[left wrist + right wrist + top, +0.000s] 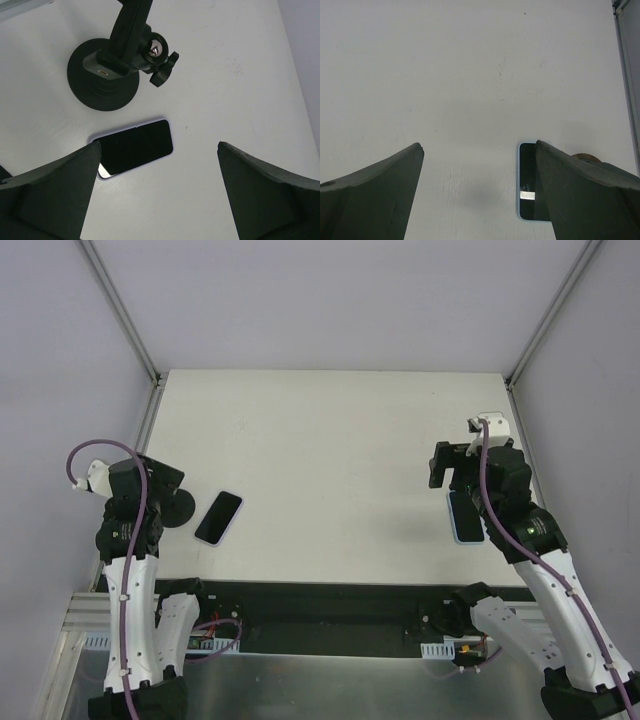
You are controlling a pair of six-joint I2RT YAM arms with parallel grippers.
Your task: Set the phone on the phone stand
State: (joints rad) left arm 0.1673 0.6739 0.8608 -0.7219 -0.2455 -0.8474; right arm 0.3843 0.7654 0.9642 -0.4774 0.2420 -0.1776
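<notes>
- Plainly, we see the phone stand (180, 508) sitting on its round base close to the counter's (330, 430) left edge, toward the near-left corner. The left arm partly hides it.
- The black phone (219, 517) lies flat, screen up, on the counter just right of the stand, near it but not touching.
- Our left hand (159, 161) hangs by the stand with its fingers spread wide, gripping nothing.
- Our right hand (479, 150) is likewise spread and empty, over the counter's right side.
- A blue-edged phone (460, 525) lies flat near the right edge, partly covered by the right arm.
</notes>
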